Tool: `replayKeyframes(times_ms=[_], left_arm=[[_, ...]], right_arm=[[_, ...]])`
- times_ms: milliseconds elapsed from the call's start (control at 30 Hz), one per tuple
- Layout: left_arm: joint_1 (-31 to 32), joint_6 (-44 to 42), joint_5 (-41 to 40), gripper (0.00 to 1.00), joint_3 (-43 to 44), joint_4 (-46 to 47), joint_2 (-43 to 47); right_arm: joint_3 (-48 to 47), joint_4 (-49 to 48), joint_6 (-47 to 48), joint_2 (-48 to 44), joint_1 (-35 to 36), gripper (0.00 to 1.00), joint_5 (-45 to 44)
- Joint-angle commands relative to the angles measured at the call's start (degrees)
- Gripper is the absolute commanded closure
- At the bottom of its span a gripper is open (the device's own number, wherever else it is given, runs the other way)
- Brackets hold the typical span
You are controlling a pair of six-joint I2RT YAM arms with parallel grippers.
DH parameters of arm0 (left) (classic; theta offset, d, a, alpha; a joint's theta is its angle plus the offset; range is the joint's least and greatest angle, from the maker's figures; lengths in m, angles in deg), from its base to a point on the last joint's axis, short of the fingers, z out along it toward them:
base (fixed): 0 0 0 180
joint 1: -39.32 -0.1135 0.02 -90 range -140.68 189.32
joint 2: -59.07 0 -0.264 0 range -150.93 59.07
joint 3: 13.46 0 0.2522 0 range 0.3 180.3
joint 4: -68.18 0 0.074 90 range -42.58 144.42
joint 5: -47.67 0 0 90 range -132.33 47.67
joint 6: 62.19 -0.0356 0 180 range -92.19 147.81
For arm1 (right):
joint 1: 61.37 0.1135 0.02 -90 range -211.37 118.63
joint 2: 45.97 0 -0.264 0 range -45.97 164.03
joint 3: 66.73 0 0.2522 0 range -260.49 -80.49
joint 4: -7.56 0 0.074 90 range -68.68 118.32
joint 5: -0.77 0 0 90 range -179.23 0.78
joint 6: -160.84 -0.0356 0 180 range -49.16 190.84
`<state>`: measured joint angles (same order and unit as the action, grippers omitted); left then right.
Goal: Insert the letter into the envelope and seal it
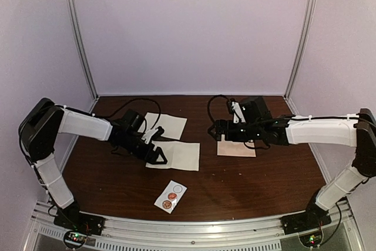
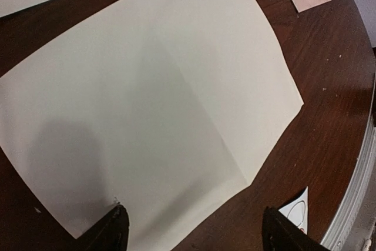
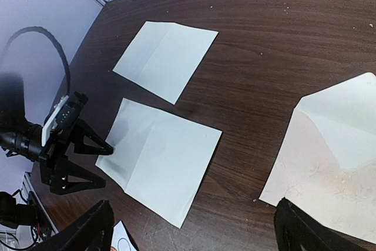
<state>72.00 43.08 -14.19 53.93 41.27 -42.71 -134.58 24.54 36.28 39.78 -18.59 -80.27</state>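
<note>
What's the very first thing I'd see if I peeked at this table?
Two big robot arms reaching in from both sides over a dark wooden table. The left tool is open above the nearer cream sheet, and the right tool, open too, hangs by the pinkish envelope. A little white sticker strip lies near the front.

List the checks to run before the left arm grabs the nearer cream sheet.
1. Left claw open: ok.
2. Right claw open, holding nothing: ok.
3. Left claw positioned over an edge of the nearer sheet: ok.
4. Nearer sheet apart from the farther sheet: ok, bare wood shows between them.
5. Envelope flap open: ok.
6. Left claw touching the paper: cannot tell.
</note>
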Motion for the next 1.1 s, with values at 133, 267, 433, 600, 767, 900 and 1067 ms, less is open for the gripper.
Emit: replayKeyframes(times_ms=[133, 267, 433, 600, 767, 900, 1067], left_arm=[[0.2, 3.1, -3.0, 0.18, 0.1, -3.2, 11.6], [-4.2, 3.1, -2.1, 0.16, 1.2, -3.8, 10.6], [-7.3, 2.9, -0.9, 0.18, 0.7, -2.5, 6.1], [-7.6, 1.8, -2.5, 0.18, 0.8, -1.9, 3.3], [-7.7, 1.5, -2.2, 0.21, 0.3, -1.0, 2.1], [-7.7, 1.4, -1.1, 0.31, 0.0, -0.5, 0.6], [-7.7, 1.1, -0.8, 0.35, 0.3, -0.7, -0.9]], right_arm=[[-1.6, -0.9, -2.6, 3.4, 0.4, 0.10, 0.0], [-2.8, -0.5, -3.1, 6.6, 1.0, 0.23, -0.2], [-3.4, -1.8, -4.2, 9.4, 1.9, 0.26, 0.5], [-4.0, -3.1, -5.2, 12.5, 2.4, 0.28, 2.0], [-5.5, -3.1, -5.3, 15.8, 2.7, 0.30, 2.3], [-6.8, -3.1, -5.4, 18.4, 2.7, 0.31, 2.9], [-8.2, -5.0, -5.8, 21.0, 2.7, 0.32, 3.2]])
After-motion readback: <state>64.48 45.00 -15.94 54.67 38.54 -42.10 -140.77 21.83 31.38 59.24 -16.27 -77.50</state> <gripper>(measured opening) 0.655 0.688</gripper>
